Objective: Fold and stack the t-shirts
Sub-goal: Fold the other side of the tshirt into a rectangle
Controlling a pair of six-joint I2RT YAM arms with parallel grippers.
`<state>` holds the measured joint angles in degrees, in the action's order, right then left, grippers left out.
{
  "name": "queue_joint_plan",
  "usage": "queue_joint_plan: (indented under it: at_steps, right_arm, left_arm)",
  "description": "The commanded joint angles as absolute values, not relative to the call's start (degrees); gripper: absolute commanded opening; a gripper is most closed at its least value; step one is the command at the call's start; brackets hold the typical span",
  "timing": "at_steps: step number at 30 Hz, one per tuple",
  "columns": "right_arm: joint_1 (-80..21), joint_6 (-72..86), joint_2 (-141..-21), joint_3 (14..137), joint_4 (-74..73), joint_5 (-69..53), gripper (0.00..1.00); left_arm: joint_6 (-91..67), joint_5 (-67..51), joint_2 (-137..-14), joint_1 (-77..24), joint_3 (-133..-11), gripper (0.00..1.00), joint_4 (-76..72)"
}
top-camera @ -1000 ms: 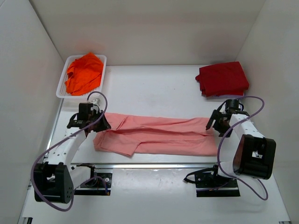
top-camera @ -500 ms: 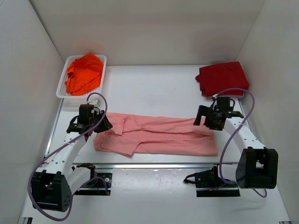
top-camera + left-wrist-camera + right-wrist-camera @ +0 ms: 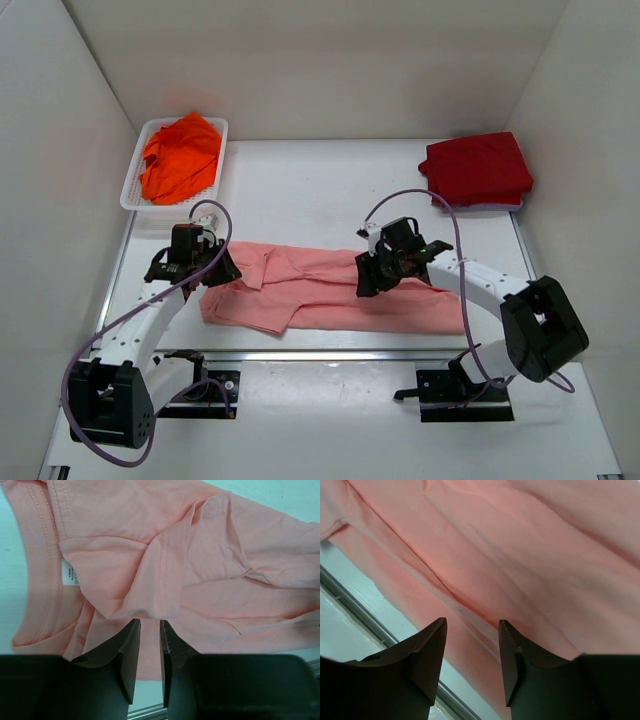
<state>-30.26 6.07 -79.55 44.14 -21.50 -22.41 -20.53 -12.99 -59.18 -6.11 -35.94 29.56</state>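
Note:
The salmon-pink t-shirt (image 3: 320,295) lies in a long band across the middle of the table. My left gripper (image 3: 200,272) is over its left, collar end. In the left wrist view (image 3: 149,622) its jaws stand a narrow gap apart with no cloth between them, above the shirt (image 3: 210,555). My right gripper (image 3: 370,282) is over the shirt's middle. In the right wrist view (image 3: 472,621) it is open and empty above the cloth (image 3: 520,540). The dark red t-shirt (image 3: 478,168) lies folded at the back right. The bright orange t-shirt (image 3: 180,155) lies crumpled at the back left.
The orange shirt sits in a white slotted basket (image 3: 130,190) at the back left corner. White walls close in the table on three sides. A metal rail (image 3: 330,352) runs along the front edge, just below the pink shirt, and shows in the right wrist view (image 3: 350,605).
My right gripper has moved left from the shirt's right end to its middle. The shirt's right end has stayed in place. The left gripper has barely moved.

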Motion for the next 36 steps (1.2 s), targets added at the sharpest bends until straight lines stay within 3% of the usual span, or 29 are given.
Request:
queue_joint_plan:
  at_steps: [1,9,17,22,25,36]
  right_arm:
    - [-32.16,3.61,-81.82,48.24,-16.88,-24.96,0.45]
    - [-37.26,1.06,-88.67,52.73,-16.0,-27.68,0.51]
    - [-41.92,-1.93,-94.3,56.07,-18.63,-27.87,0.48]
    - [-43.24,-1.67,-96.15,56.34,-19.25,-26.46,0.29]
    - [-43.24,-1.76,-96.33,57.21,-20.3,-25.49,0.02]
    - [-41.93,-0.96,-91.67,61.43,-20.31,-20.48,0.0]
  left_arm:
    - [-19.95,-13.88,-57.74,-5.71,-35.42,0.34,29.79]
    - [-19.86,-13.45,-57.57,-5.27,-35.86,0.34,29.53]
    - [-19.86,-13.36,-57.83,-4.57,-35.6,0.35,29.44]
    - [-20.12,-13.54,-58.01,-4.83,-35.33,0.36,29.18]
    - [-19.87,-13.54,-58.09,-4.75,-35.07,0.37,29.0]
    - [-20.13,-13.8,-58.01,-4.75,-35.07,0.36,28.74]
